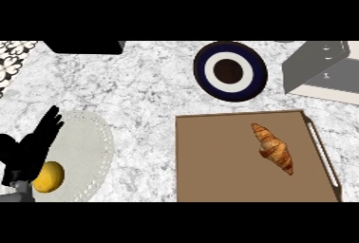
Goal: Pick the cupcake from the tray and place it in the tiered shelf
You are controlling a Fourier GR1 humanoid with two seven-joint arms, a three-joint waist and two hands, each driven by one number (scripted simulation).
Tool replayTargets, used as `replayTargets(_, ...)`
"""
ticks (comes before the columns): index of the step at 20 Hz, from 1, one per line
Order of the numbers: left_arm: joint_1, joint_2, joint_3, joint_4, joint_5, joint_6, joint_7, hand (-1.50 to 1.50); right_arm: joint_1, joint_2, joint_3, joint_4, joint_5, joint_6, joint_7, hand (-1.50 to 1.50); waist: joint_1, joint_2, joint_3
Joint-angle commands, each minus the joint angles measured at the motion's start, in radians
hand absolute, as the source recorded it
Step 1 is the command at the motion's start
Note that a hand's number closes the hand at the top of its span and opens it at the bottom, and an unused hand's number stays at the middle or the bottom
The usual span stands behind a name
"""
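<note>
A brown tray (210, 166) lies at the lower right of the counter. On it rests a croissant (273, 148), pointing from upper left to lower right; no cupcake shows anywhere in view. The grey tiered shelf (324, 71) stands at the upper right, partly cut by the edge. My left hand (28, 147) rests open at the lower left, fingers up, over a white placemat (84, 152). My right hand does not show.
A yellow round fruit (49, 177) sits on the placemat beside my left hand. A dark blue and white plate (230, 71) lies at the top centre. A black box (84, 46) sits at the top left edge.
</note>
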Motion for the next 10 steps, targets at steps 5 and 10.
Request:
replayTargets(5,0.022,-0.032,-0.010,0.008,-0.031,0.023,-0.038,0.00,-0.028,-0.151,-0.142,0.096,-0.143,0.208,0.025,-1.50,-0.008,0.000,0.000)
replayTargets(10,-0.030,0.023,0.038,0.022,0.017,-0.018,0.033,0.00,0.052,-0.289,-0.224,0.154,-0.214,0.313,0.019,-1.50,-0.030,-0.001,0.002)
